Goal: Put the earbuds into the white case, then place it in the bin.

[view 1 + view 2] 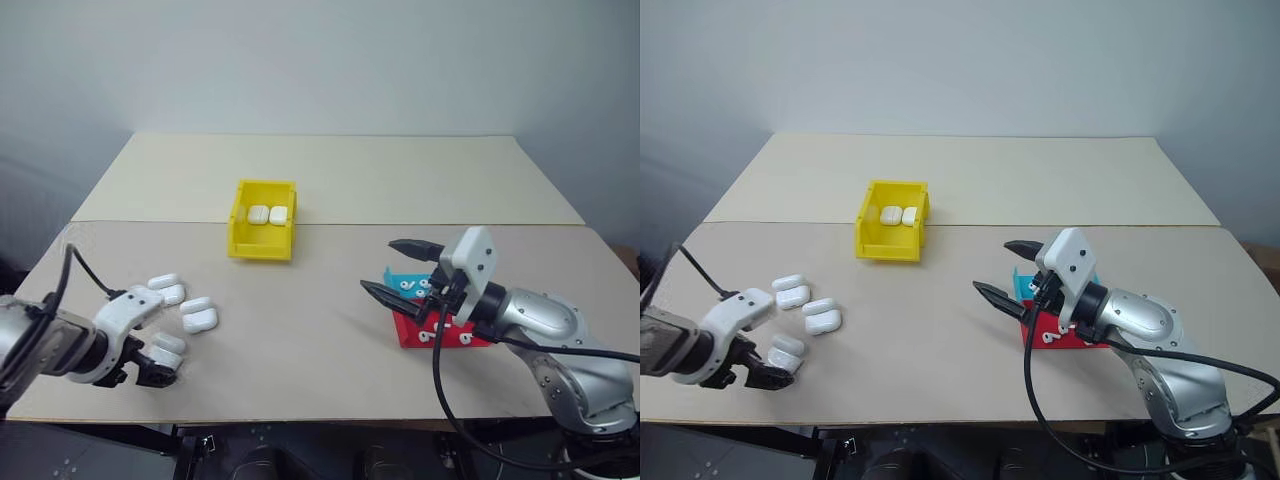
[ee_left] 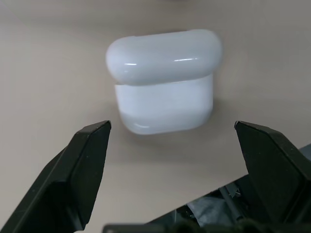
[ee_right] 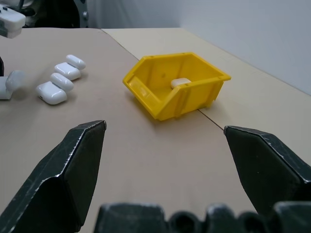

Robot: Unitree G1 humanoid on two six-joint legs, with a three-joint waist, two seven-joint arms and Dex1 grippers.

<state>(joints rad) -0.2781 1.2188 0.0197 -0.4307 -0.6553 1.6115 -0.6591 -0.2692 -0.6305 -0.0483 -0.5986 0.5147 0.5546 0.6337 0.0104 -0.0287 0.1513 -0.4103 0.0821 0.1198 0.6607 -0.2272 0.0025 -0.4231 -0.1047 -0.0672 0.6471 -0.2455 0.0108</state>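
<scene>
Earbuds (image 1: 432, 312), tiny and white, lie in the red tray (image 1: 440, 334) far to the robot's right of the yellow bin (image 1: 262, 232), with the teal tray (image 1: 405, 283) touching the red one on its bin-ward side. The white case (image 2: 163, 92) for this step sits on the bench (image 1: 330, 340) nearest the robot in a loose group of three cases, on the left and nearer the robot than the bin; the other two (image 1: 183, 303) lie between it and the bin. Two cases already rest inside the bin.

The left end effector (image 1: 158, 368) hangs over that nearest case, pointing steeply down, its two black fingers spread wide and holding nothing. In the left wrist view the case appears between the fingers, closed, with its lid seam running across the gap.

The step in hand looks like picking up this case. To do it well, the end effector should come straight down so each finger lands on a short end of the case, below the lid seam if possible, since the glossy rounded shell will likely squirt out of an off-centre pinch. Keeping the fingers clear of the neighbouring cases matters too.

The right end effector (image 1: 394, 270) hangs level above the trays, also wide open and empty, aimed toward the bin. It seems well placed to fetch an earbud once the case is raised and opened.
</scene>
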